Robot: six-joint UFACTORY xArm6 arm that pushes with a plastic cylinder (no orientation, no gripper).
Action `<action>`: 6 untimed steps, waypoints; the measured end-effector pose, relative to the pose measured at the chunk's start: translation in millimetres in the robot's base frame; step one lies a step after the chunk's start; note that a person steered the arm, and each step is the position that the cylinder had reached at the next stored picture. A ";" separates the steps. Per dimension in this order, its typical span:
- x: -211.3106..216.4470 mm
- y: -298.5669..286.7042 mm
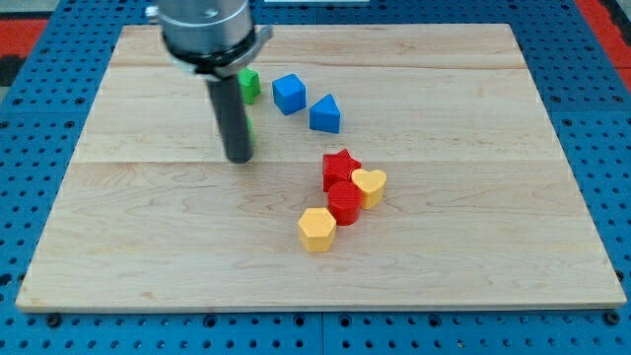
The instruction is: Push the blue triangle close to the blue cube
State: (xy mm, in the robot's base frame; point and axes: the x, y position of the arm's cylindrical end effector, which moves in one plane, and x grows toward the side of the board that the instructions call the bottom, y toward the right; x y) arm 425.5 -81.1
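Observation:
The blue cube (289, 93) sits on the wooden board (473, 227) near the view's top centre. The blue triangle (325, 114) lies just to its lower right, a small gap between them. My tip (239, 158) rests on the board to the left of both blue blocks, well apart from them. The rod partly hides a green block (248, 85) behind it and another sliver of green (250, 128) beside its lower part.
A red star (341, 166), a red cylinder (345, 203) and a yellow heart (370, 185) are clustered right of centre. A yellow hexagonal block (317, 229) lies just below them. The board sits on a blue pegboard (39, 148).

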 end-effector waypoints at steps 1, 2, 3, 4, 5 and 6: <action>-21.7 14.0; -6.3 38.9; -15.7 86.1; -18.1 121.0; -45.4 111.1; -48.6 110.4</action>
